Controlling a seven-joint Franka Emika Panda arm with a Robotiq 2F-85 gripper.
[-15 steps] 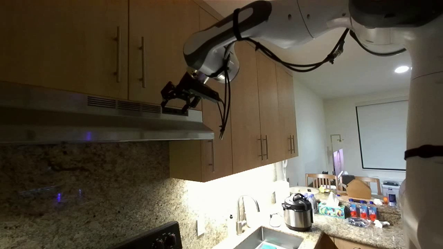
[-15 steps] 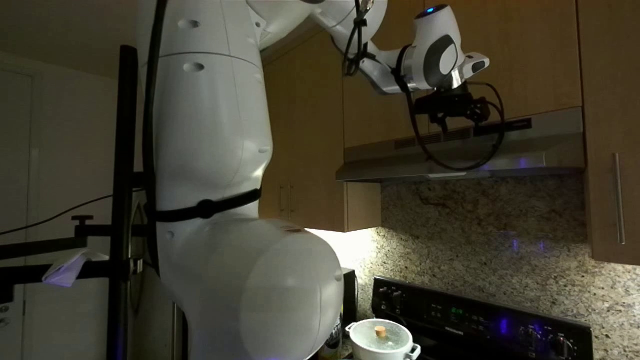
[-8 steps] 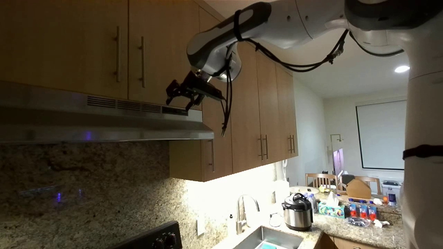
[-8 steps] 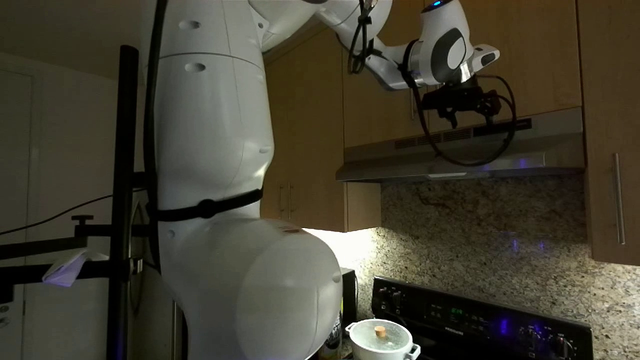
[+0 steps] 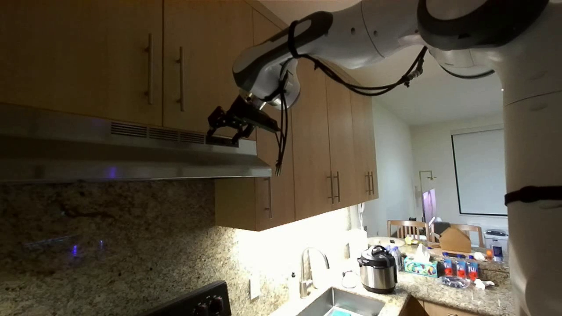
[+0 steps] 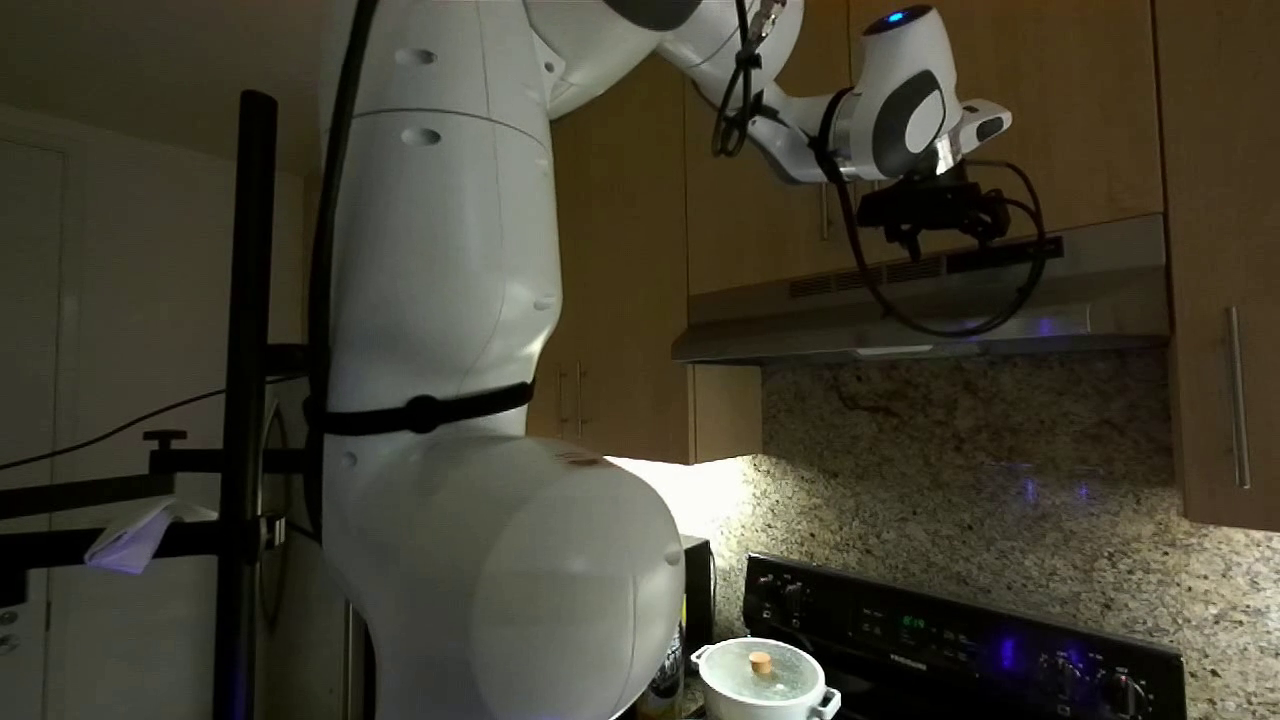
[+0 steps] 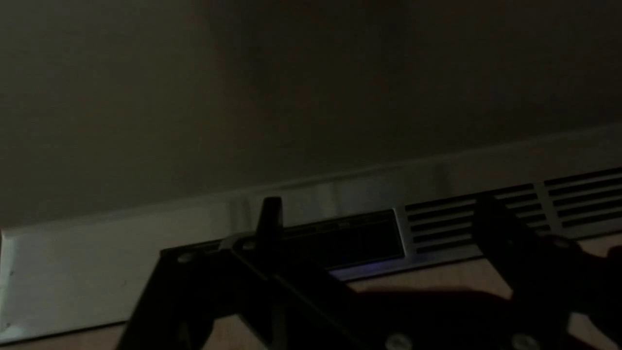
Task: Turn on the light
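My end effector (image 7: 378,201), 2 fingers (image 7: 495,223) apart, hangs by the black panel (image 7: 358,240) on the hood (image 5: 131,151), well above any edge of the table (image 5: 461,299); I judge the reach nearly done, the light (image 6: 893,350) unlit, the press pending

In an exterior view, camera is looking along nearby range hood (image 5: 131,151) toward sink (image 5: 355,302). In an exterior view, camera is facing stove (image 6: 960,635) past nearer robot arm (image 6: 430,280). Wrist view is facing vent grille (image 7: 442,224), close and inverted. Stone backsplash (image 6: 920,440) is showing in both exterior views, range hood in all three.
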